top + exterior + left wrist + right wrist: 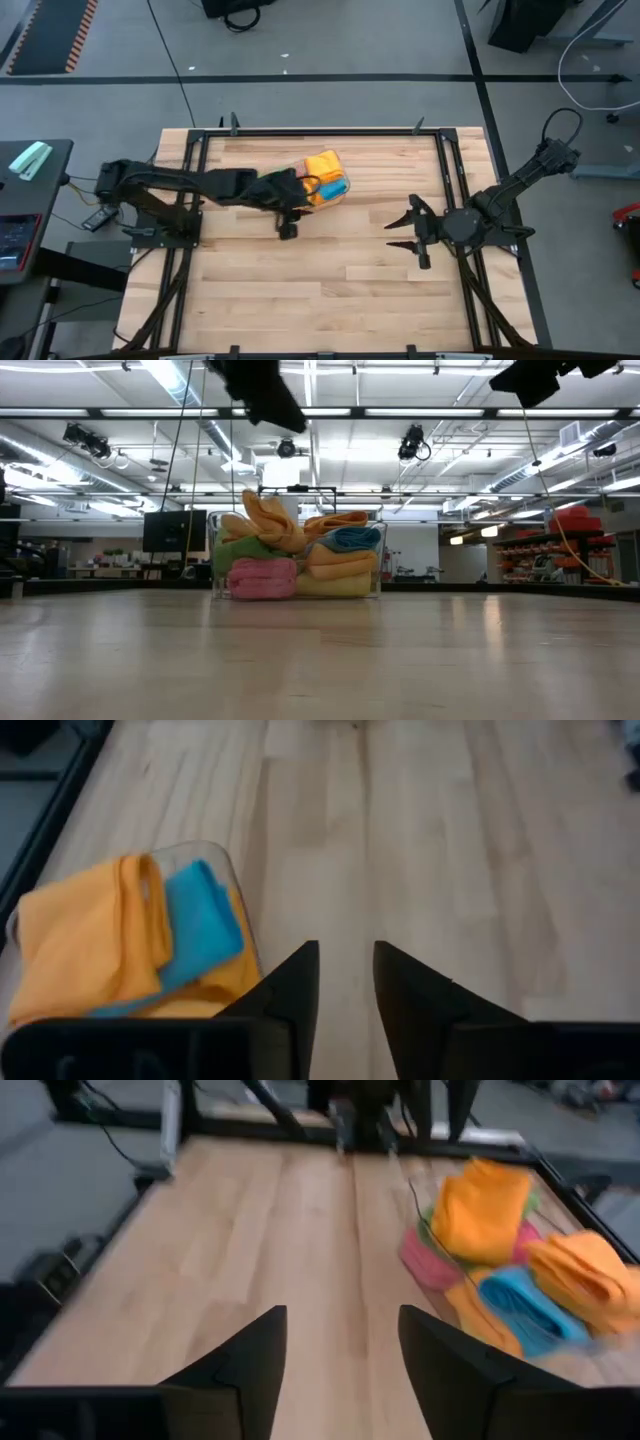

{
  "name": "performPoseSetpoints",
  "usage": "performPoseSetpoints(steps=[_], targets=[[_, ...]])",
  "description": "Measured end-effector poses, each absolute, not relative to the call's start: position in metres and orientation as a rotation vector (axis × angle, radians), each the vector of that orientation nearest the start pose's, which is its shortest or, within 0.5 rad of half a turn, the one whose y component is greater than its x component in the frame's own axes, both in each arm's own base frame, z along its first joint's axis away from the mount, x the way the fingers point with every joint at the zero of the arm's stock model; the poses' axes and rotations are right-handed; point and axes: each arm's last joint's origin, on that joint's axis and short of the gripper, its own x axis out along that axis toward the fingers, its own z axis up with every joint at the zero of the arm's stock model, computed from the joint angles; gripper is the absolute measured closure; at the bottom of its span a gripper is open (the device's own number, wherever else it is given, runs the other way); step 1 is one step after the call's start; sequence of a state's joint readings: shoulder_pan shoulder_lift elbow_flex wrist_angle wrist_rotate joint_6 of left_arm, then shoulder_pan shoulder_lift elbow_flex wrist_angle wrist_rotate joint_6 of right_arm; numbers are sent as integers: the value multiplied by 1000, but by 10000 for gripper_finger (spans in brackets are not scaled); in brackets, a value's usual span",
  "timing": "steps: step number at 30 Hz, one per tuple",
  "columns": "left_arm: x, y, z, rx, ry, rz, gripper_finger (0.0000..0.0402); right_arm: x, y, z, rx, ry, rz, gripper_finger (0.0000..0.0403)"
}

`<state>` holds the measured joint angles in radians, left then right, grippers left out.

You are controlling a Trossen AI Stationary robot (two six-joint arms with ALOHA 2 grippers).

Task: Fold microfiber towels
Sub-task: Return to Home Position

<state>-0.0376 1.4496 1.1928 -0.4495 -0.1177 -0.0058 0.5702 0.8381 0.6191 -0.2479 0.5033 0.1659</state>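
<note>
Both jaws stand parted and empty; the bin (347, 190) of towels (322, 166) lies at one o'clock beside the left gripper (288, 230), ten o'clock from the farther right gripper (405, 232).

You see a grey floor (330, 40) around the wooden table (320, 300); an orange-and-black striped mat (45, 35) lies on it, well apart; in the low view, long ceiling lights (430, 412) shine above a dark screen (173, 530) and shelves (545, 555) with red things.
</note>
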Motion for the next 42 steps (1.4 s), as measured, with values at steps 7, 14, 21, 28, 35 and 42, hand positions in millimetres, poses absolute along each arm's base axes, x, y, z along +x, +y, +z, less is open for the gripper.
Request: performPoseSetpoints(steps=[7, 14, 21, 28, 35, 42], targets=[[283, -9, 295, 29, 516, 65, 313, 145, 68, 259, -50, 300, 120, 245], [250, -6, 286, 15, 392, 69, 319, 128, 51, 262, -37, 163, 173, 274], [218, -5, 272, 0, 329, 70, 326, 117, 39, 269, -42, 29, 218, 296], [196, -5, 260, -44, 295, 75, 333, 113, 30, 274, -37, -42, 178, 307], [193, -10, 269, -53, 243, 50, 333, 110, 26, 288, -36, -87, 131, 308], [188, -16, 272, -41, 227, 11, 352, 106, 25, 294, -3, -85, 128, 308]])
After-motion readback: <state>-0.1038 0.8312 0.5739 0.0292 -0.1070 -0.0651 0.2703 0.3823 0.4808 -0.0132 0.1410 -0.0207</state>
